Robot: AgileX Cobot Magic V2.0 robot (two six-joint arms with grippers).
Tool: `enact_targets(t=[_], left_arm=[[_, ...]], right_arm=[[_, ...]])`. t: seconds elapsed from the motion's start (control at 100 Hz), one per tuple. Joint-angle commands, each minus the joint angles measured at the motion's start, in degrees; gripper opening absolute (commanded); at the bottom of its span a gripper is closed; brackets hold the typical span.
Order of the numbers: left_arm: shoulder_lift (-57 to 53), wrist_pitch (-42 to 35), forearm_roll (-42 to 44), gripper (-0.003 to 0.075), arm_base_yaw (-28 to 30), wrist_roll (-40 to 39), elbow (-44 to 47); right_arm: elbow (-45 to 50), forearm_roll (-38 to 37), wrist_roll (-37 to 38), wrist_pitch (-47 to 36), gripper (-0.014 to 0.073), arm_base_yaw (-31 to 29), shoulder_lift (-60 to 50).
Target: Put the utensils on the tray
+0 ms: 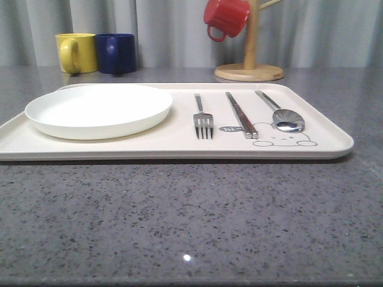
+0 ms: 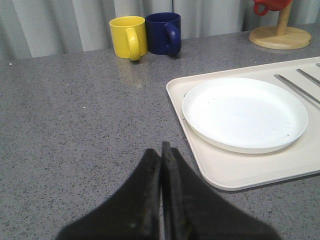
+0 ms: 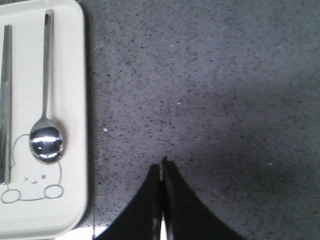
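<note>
The cream tray (image 1: 179,146) lies across the middle of the grey table. On its right half lie a silver fork (image 1: 203,118), a pair of flat chopsticks (image 1: 240,113) and a spoon (image 1: 282,113), side by side. The spoon (image 3: 45,125) rests over the rabbit drawing, with the chopsticks (image 3: 5,105) beside it on the tray (image 3: 70,150). My left gripper (image 2: 161,150) hovers shut and empty over bare table off the tray's (image 2: 225,172) left corner. My right gripper (image 3: 162,167) is shut and empty over the table to the right of the tray.
A white plate (image 1: 99,110) fills the tray's left half. Yellow mug (image 1: 76,52) and navy mug (image 1: 116,53) stand at the back left. A wooden mug stand (image 1: 249,70) with a red mug (image 1: 225,18) hanging on it is at the back right.
</note>
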Motion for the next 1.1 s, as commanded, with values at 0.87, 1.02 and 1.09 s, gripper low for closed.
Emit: enact_targets(t=[0.87, 1.02, 1.09], left_arm=[[0.7, -4.4, -0.6, -0.0019, -0.3, -0.5, -1.3], [0.7, -4.4, -0.6, -0.0019, -0.3, -0.5, -1.3], [0.7, -4.4, -0.6, -0.0019, -0.3, -0.5, -1.3]], right_arm=[[45.9, -1.4, -13.1, -43.3, -0.0074, -3.4, -52.2], [51.0, -1.4, -13.1, -46.1, -0.0074, -7.5, -54.8], [53.4, -1.4, -13.1, -47.5, -0.0074, -8.5, -56.3]])
